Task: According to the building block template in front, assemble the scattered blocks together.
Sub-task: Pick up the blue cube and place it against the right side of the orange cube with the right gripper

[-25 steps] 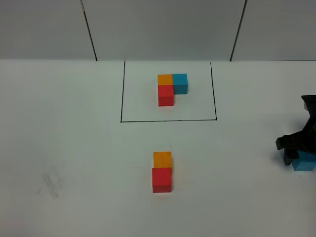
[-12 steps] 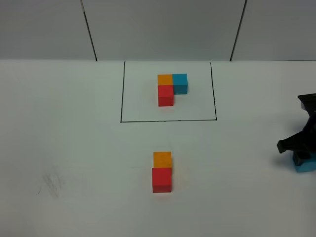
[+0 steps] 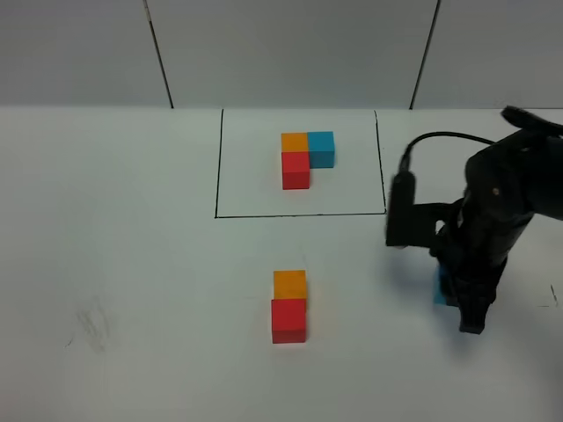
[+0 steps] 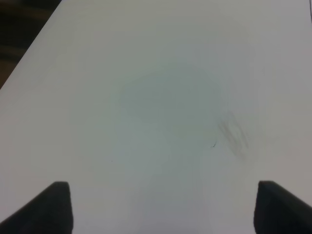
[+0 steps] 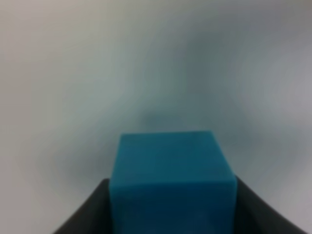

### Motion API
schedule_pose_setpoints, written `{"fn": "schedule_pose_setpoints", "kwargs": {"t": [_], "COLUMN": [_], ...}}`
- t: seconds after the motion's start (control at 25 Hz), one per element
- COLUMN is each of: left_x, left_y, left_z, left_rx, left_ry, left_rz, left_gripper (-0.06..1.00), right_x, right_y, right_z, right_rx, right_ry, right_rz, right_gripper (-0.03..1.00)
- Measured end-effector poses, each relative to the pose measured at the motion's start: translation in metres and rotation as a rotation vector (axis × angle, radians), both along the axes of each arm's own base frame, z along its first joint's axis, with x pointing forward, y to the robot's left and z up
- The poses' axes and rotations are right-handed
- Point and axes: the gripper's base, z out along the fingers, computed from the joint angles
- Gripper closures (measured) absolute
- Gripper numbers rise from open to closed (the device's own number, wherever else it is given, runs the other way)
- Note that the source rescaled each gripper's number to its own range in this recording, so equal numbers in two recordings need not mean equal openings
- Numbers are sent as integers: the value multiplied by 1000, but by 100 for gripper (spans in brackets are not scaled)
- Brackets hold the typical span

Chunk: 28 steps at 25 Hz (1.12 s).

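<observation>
The building block template [image 3: 305, 156], an orange, blue and red L, lies inside the black drawn rectangle [image 3: 299, 214] at the back. In front of it, a loose orange cube [image 3: 289, 283] touches a loose red cube [image 3: 288, 319], orange behind red. My right gripper [image 3: 453, 294] is shut on the light blue cube [image 3: 439, 287], right of that pair and apart from it. In the right wrist view the blue cube [image 5: 170, 175] sits between the dark fingers [image 5: 92, 214]. My left gripper [image 4: 163, 209] is open and empty over bare table, out of the high view.
The white table [image 3: 132, 246] ends at a grey panelled wall [image 3: 290, 53]. A faint grey smudge [image 3: 91, 323] marks the table at front left; it also shows in the left wrist view [image 4: 233, 134]. The right arm's cable [image 3: 431, 139] arcs beside the rectangle's right line.
My right arm has moved left from the table's right edge toward the middle, carrying the light blue cube. The orange and red cubes and the template have not moved.
</observation>
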Motion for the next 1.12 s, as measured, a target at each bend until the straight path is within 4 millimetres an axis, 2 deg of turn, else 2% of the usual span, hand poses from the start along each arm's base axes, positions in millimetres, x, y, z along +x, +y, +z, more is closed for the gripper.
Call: {"fn": "schedule_pose_setpoints", "kwargs": {"t": [0.12,0.28,0.64,0.88,1.12], "left_x": [0,0,0,0,0], "left_y": [0,0,0,0,0], "left_z": [0,0,0,0,0], "left_rx": [0,0,0,0,-1], "left_ry": [0,0,0,0,0], "left_rz": [0,0,0,0,0], "left_gripper": [12,12,12,12,12], "right_x": [-2,7,30,43,44], "right_y": [22,46,72,83,92], "right_z": [7,15,10,4,-3], "right_rx": [-13,-5,65,109,124], "right_ry": [-26,-60,59,54,36], "right_rz": [175,272,211,149,144], "right_gripper": [50,50,50,50,50]}}
